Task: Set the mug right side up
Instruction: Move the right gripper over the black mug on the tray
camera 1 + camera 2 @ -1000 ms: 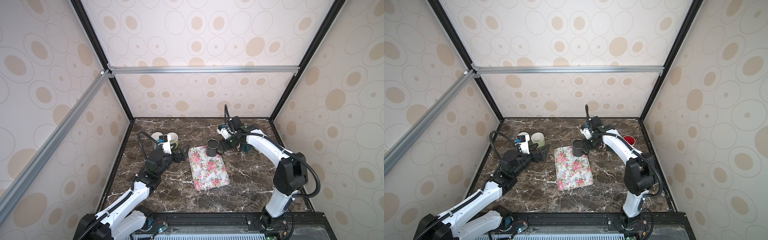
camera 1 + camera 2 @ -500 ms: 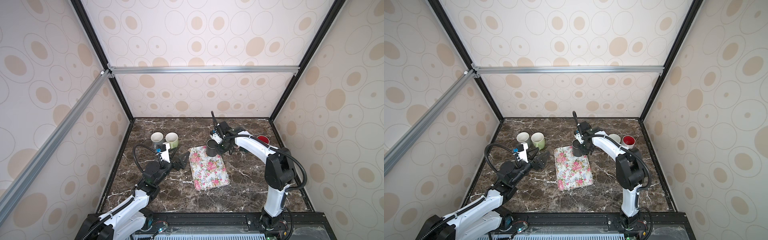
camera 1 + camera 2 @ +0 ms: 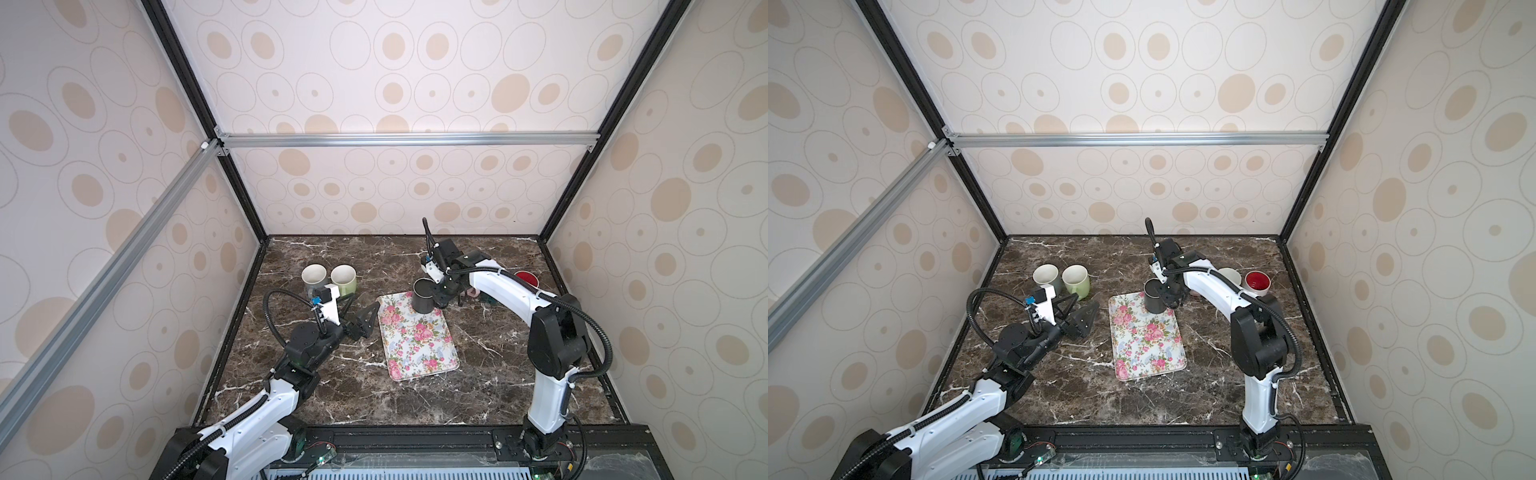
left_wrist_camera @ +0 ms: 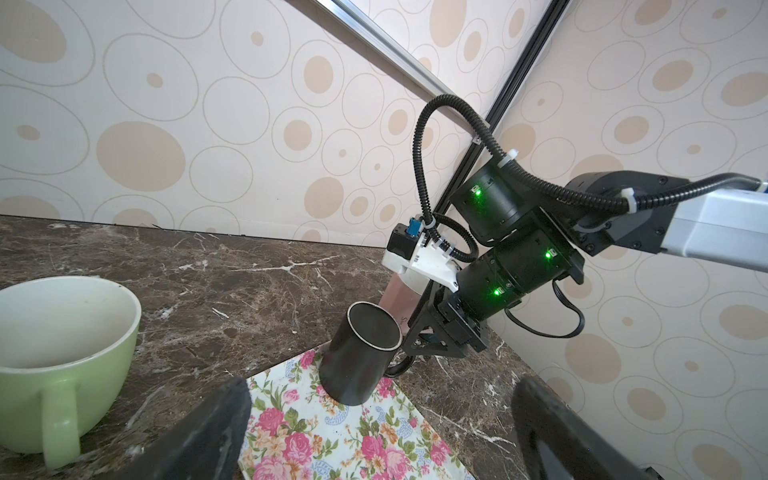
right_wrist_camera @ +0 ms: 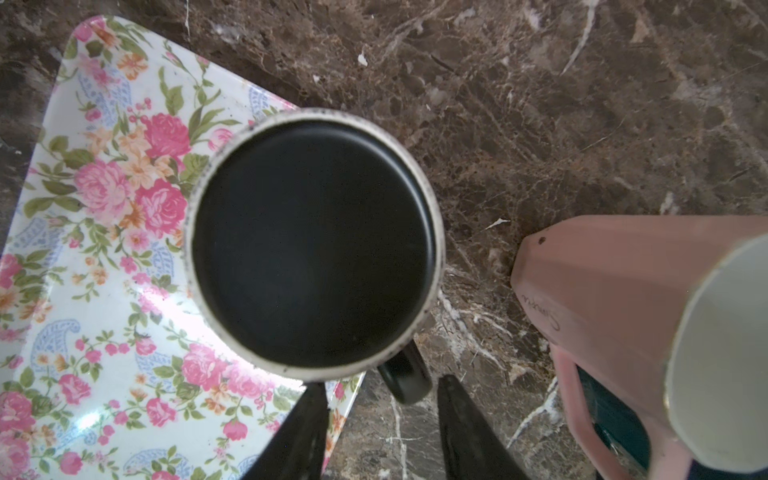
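Note:
The black mug [image 3: 423, 297] stands on the far corner of the floral tray [image 3: 417, 345]. A pale speckled ring faces up around a flat, shallow dark face [image 5: 311, 245], so it looks bottom up. My right gripper [image 3: 441, 298] hangs just right of the mug and points down. It is open, its fingers [image 5: 461, 419] straddling the mug's handle [image 5: 405, 380] with a gap on each side. My left gripper [image 3: 365, 302] is wide open and well above the table, left of the tray. It faces the mug [image 4: 359, 361] from a distance and holds nothing.
A cream mug [image 3: 313, 276] and a green mug [image 3: 344, 277] stand at the back left. A pink mug [image 5: 623, 316] lies on its side right of the black mug. A white mug [image 3: 1229, 275] and a red mug [image 3: 1257, 281] stand behind my right arm.
My left gripper has drawn back from the cream and green mugs toward the front. My right wrist has swung left over the black mug, uncovering the red mug. The black mug has stayed put.

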`<control>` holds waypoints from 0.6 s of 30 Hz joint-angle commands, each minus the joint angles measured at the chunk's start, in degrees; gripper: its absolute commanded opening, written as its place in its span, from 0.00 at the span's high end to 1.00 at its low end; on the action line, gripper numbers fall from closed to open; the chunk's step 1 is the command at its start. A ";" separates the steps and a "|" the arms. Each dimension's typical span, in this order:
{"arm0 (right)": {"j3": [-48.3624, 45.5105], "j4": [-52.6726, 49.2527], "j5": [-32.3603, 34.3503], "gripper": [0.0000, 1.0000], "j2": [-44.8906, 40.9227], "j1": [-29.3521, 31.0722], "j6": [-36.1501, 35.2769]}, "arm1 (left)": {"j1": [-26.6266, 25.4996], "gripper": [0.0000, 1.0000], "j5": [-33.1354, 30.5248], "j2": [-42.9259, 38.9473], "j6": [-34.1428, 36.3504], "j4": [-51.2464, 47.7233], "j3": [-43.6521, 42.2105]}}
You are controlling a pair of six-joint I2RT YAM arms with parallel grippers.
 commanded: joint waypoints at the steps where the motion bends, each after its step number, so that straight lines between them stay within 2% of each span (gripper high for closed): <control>1: 0.64 0.21 1.05 0.50 1.40 0.73 -2.31 | 0.16 0.02 1.61 0.13 -1.06 4.34 0.07; 10: 0.23 1.61 -4.49 0.48 1.20 0.77 -0.76 | 0.16 0.02 3.13 0.42 -1.87 6.84 0.21; 14: 0.43 2.53 -10.34 0.47 1.06 0.76 2.85 | 0.16 0.02 4.43 1.13 -2.50 8.11 0.69; 18: 0.69 2.93 -12.02 0.47 0.79 0.74 7.30 | 0.16 0.02 4.48 1.39 -2.39 7.86 0.87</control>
